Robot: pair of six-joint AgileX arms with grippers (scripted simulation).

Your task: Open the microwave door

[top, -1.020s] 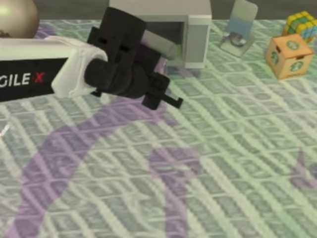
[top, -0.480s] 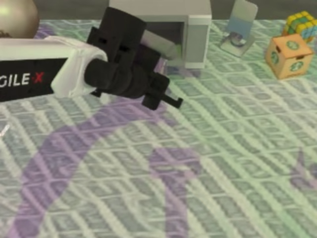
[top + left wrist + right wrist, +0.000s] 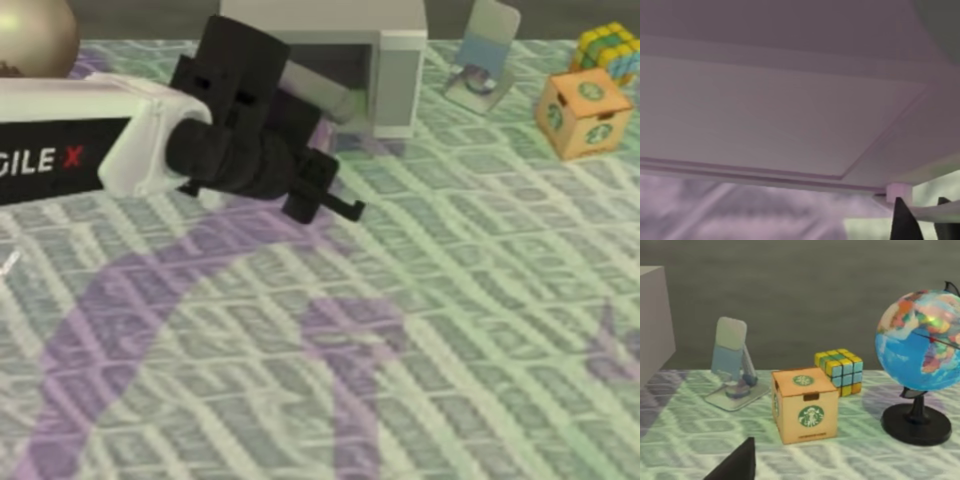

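Left gripper (image 3: 345, 207) sits in front of the microwave (image 3: 385, 60) at the table's far edge, fingers closed on the microwave door (image 3: 790, 125), which stands swung partway out; right arm out of view
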